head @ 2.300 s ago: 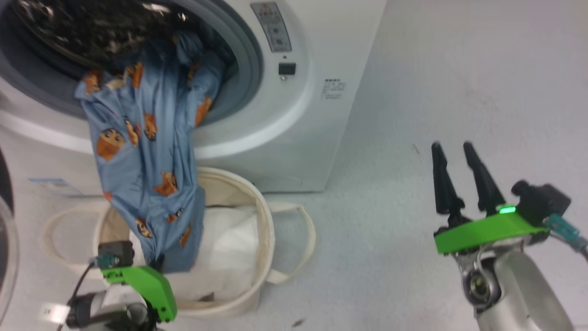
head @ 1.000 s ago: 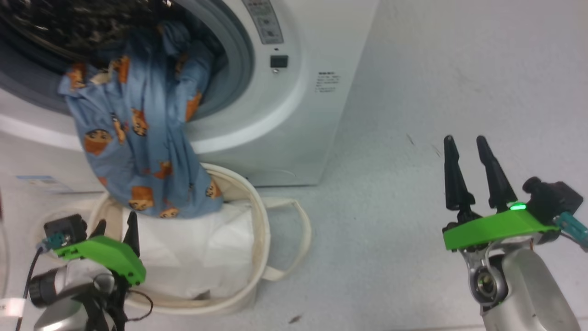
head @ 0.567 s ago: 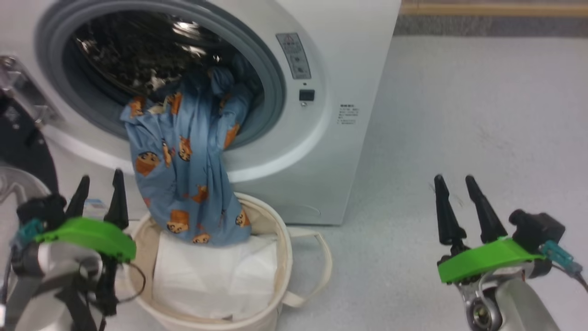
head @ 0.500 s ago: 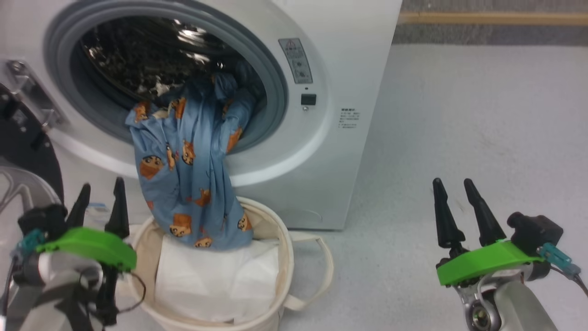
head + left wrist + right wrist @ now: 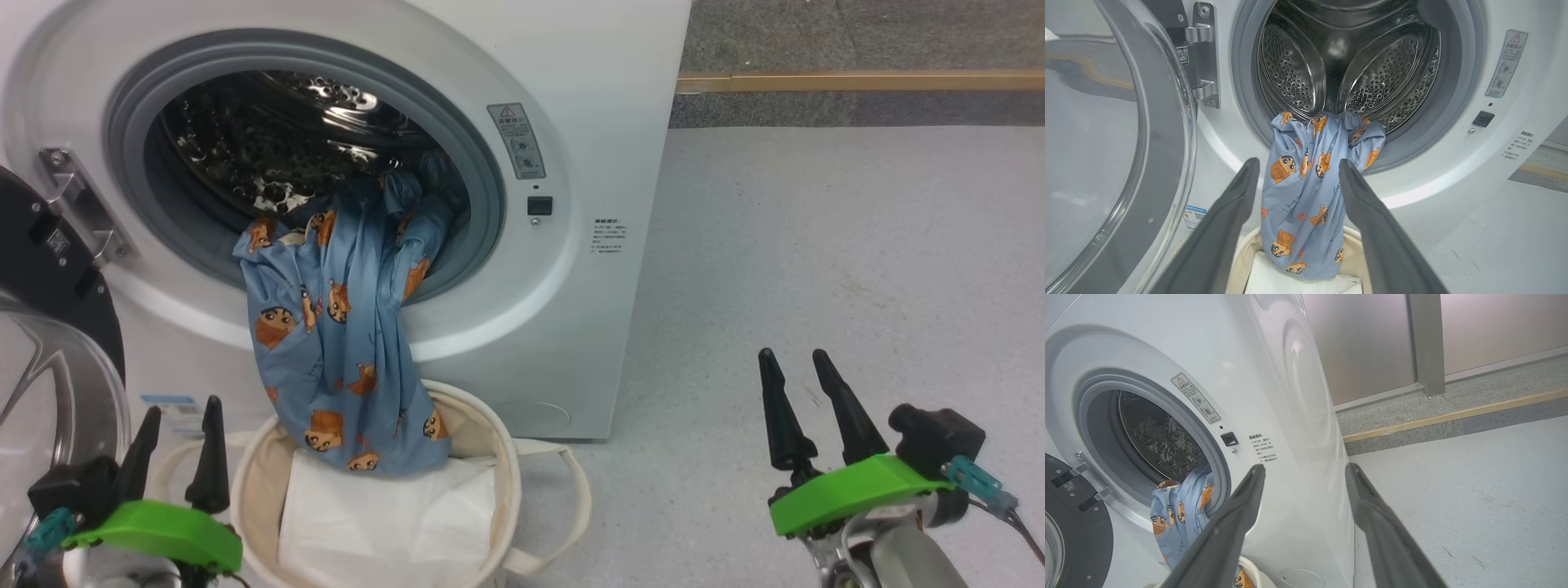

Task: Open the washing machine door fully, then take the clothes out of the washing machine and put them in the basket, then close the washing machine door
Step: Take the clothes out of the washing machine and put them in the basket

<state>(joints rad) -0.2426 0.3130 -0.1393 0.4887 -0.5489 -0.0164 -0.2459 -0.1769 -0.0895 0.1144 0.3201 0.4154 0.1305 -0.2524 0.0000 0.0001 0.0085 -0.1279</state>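
Grey speckled floor (image 5: 816,245) all round, with a white front-loading washing machine (image 5: 588,98) whose door (image 5: 33,302) is swung wide to the left on its hinge. The bit that matters is the blue bear-print garment (image 5: 343,343). It's draped over the bottom lip of the opening, its top end bunched inside the steel drum (image 5: 1347,53). Its bottom end is already down in the cream canvas basket (image 5: 508,490), on top of a folded white sheet (image 5: 384,523). The long axis runs pretty much straight up and down, drum lip to basket. The left gripper (image 5: 184,406) is the near one. It hovers just beside the basket's left rim, fingers spread wide with nothing in them, and the garment sits up and to its right. In the left wrist view the cloth hangs dead ahead, framed between the two fingers but not touching them. The right gripper (image 5: 792,354) is well apart over bare floor past the machine's right corner, also wide open and empty. My guess is the left arm goes forward and up for the bunched part at the lip — grabbing low would probably leave the top hung up in the drum.
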